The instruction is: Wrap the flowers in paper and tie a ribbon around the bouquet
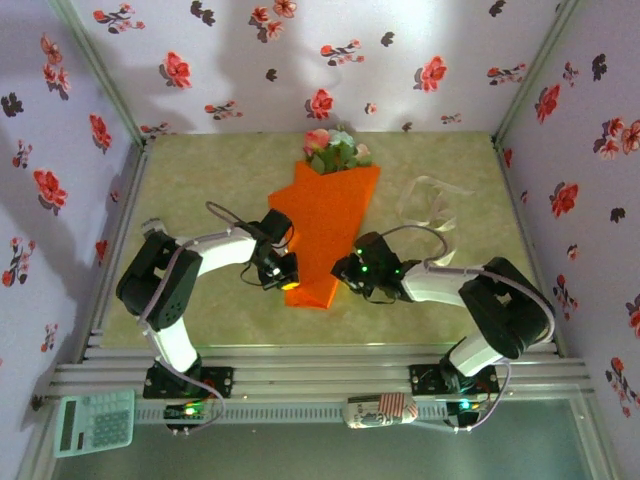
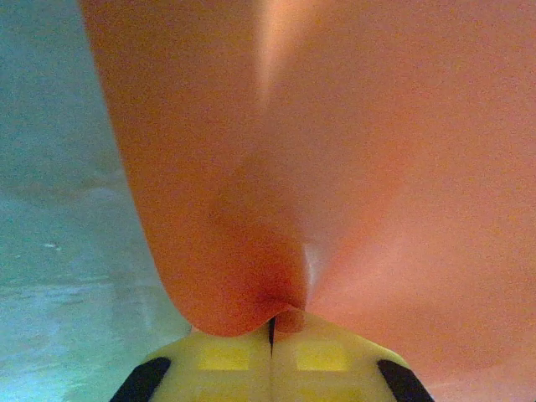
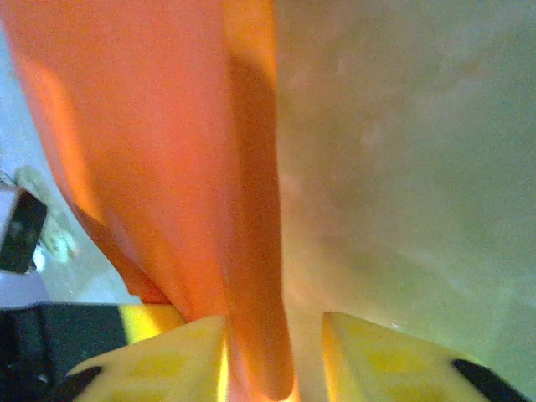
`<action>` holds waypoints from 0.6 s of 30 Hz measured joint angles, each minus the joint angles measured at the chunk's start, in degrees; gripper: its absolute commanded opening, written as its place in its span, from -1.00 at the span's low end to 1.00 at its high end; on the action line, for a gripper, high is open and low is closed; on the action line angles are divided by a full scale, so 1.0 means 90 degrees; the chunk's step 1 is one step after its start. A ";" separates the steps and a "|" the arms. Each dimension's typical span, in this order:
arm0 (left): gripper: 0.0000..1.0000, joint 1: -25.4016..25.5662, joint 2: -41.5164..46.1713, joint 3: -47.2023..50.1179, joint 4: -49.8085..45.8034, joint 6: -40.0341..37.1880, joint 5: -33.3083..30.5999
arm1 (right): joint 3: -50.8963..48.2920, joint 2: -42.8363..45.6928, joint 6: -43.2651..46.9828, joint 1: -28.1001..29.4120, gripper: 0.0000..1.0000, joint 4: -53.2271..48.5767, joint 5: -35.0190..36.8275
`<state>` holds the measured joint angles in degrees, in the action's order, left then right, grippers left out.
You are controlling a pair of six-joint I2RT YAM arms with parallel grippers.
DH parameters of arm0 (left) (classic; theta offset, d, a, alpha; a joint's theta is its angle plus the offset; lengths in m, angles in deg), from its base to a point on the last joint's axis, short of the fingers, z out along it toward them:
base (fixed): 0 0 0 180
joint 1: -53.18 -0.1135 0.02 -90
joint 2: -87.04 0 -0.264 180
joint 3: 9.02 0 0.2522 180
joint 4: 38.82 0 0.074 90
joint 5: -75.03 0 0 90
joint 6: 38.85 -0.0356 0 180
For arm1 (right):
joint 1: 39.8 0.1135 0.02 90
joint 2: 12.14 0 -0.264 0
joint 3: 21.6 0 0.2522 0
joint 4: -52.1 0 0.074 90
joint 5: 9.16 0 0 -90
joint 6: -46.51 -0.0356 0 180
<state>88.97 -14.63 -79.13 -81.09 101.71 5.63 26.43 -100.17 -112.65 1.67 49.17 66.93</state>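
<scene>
Orange paper (image 1: 325, 230) wrapped around flowers (image 1: 335, 150) on surface (image 1: 200, 200).
Left hand (image 2: 270, 335) is clamped on its edge; right hand (image 3: 275, 352) is parted narrowly around a fold.

Flowers (image 1: 335, 150): stems hidden inside paper (image 1: 325, 225); paper blurred and cropped in both wrist views; ribbon (image 1: 428, 200) faint, ends unclear

The bouquet (image 1: 330, 225) lies along the desk's (image 1: 200, 180) middle, left claw (image 1: 290, 283) and right claw (image 1: 347, 270) crowding its narrow near end. The ribbon (image 1: 425, 200) clutters the far right. Left of the bouquet, bare desk runs to the wall (image 1: 60, 150).
</scene>
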 measured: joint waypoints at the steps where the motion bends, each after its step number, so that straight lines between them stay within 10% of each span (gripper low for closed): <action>1: -1.00 0.0007 0.0000 0.0000 0.0000 0.0000 0.0000 | -0.0032 -0.0007 -0.0078 0.0075 -1.00 0.0002 0.0017; 4: -1.00 0.0012 0.0000 0.0000 0.0000 0.0000 -0.0005 | -0.0058 0.0007 -0.0204 0.0216 -1.00 0.0000 0.0199; 6: -1.00 0.0019 0.0000 0.0000 0.0000 0.0000 -0.0010 | -0.0068 0.0058 -0.0238 0.0257 -0.20 -0.0007 0.0287; 8: -1.00 0.0032 0.0000 0.0000 0.0000 0.0000 -0.0024 | -0.0070 0.0138 -0.0262 0.0296 0.09 -0.0017 0.0294; 14: -1.00 0.0041 0.0000 0.0000 0.0000 0.0002 -0.0029 | -0.0228 0.0270 -0.0391 0.0549 -0.03 0.0019 0.0284; 18: -1.00 0.0066 0.0000 0.0000 0.0002 0.0002 -0.0063 | -0.0447 0.0267 -0.0576 0.0724 -0.79 0.0197 0.0238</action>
<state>89.56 -14.63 -79.13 -81.07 101.73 5.06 22.40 -97.76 -117.83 8.19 50.94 69.07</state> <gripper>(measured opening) 0.035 0.307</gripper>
